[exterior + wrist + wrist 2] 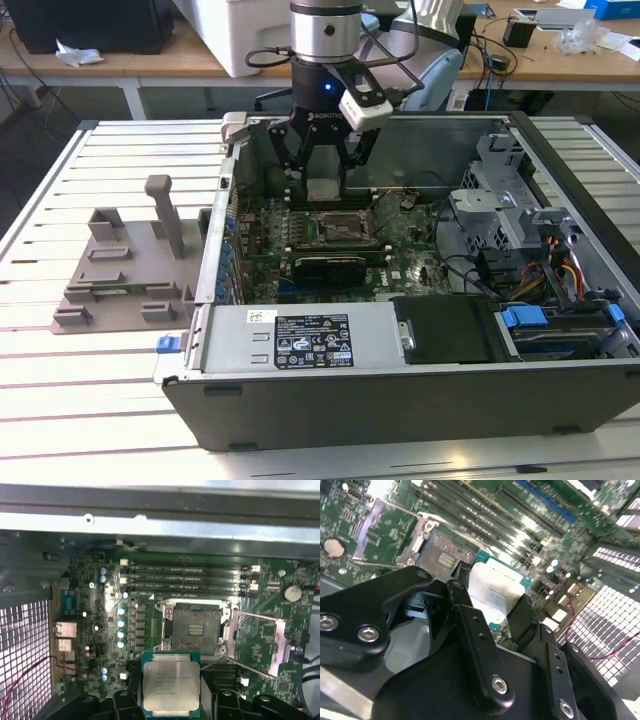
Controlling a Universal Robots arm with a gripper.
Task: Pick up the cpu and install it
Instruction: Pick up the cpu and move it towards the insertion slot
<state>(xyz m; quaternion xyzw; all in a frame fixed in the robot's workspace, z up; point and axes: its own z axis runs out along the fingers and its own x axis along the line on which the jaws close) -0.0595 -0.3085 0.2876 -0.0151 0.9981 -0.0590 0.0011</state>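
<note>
Slatted metal table (100,380); cluttered wooden desks (150,66) behind.

end effector (492,599) clamped on cpu (498,586), open socket (444,555) near

Arm (325,40) upright, jaws apparently clamped.

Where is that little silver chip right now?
The cpu is held in the gripper, above the motherboard inside the open computer case, beside the empty socket in the first wrist view.
</note>
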